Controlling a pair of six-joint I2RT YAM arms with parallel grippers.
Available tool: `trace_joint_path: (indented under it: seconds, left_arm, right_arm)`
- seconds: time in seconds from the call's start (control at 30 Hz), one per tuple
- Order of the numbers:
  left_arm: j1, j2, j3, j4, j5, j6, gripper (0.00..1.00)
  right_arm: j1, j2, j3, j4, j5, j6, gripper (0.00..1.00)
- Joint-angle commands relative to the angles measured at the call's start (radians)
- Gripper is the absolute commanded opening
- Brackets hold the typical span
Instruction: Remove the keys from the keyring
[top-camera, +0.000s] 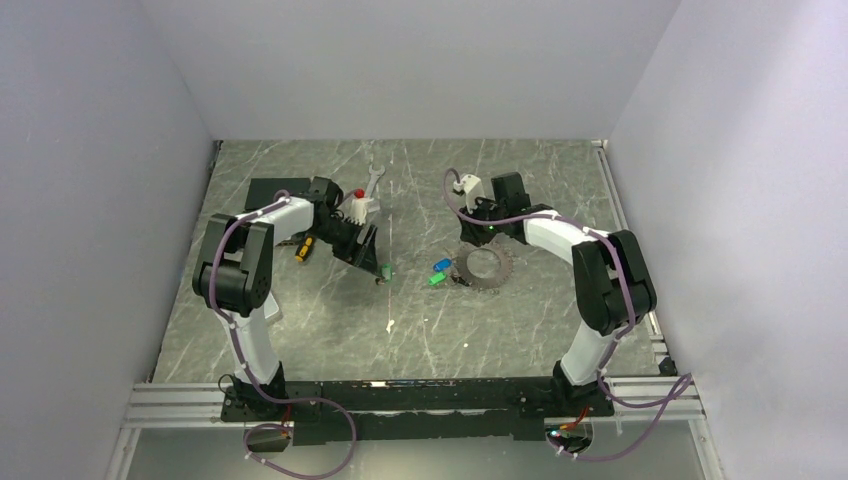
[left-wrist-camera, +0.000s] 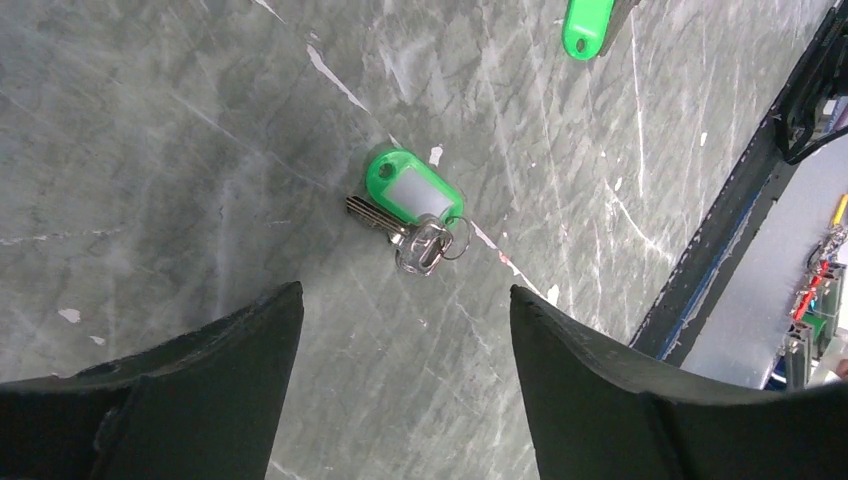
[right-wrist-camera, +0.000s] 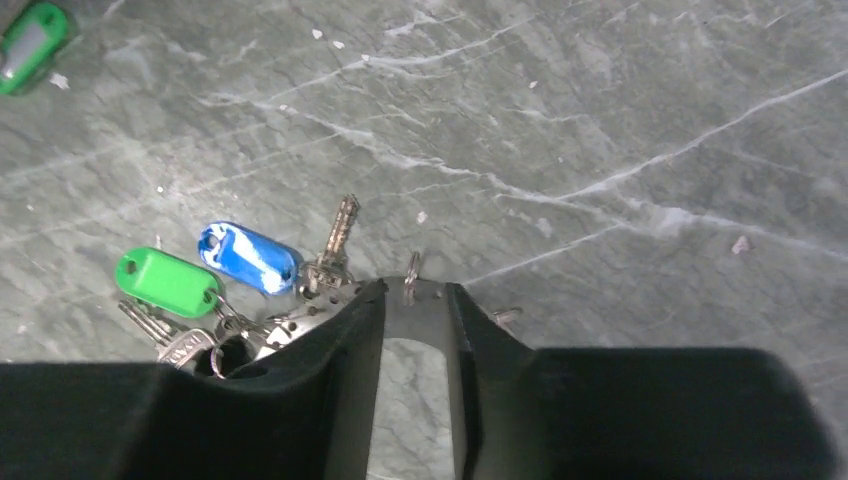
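Grey marble-patterned table (top-camera: 330, 330) fills the scene, with pale walls on three sides. Nearest, left of centre, a loose green plastic-headed key (left-wrist-camera: 412, 195) with a short silver blade lies flat on the table. The left gripper (left-wrist-camera: 405, 292) hangs above it, jaws wide open, touching nothing. To the right, a blue plastic-headed key (right-wrist-camera: 250, 258) and a second green-headed key (right-wrist-camera: 167, 282) lie side by side, their metal ends meeting the left edge of the large thin grey metal keyring (top-camera: 496, 282), which lies flat. The right gripper (right-wrist-camera: 415, 290) has its jaws slightly open above the keyring's far rim. Farther back on the left is a straight silver wrench (top-camera: 375, 180).
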Motion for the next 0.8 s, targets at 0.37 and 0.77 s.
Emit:
trace_joint_path:
  seconds: [0.37, 0.77]
  left_arm:
    - [0.086, -0.061, 0.121, -0.044, -0.012, -0.010, 0.99]
    - [0.235, -0.036, 0.395, -0.196, -0.059, 0.012, 0.99]
  right_arm:
    - [-0.099, -0.107, 0.046, 0.006, -0.054, 0.069, 0.78]
    - [-0.381, -0.187, 0.035, 0.063, -0.230, 0.235, 1.00]
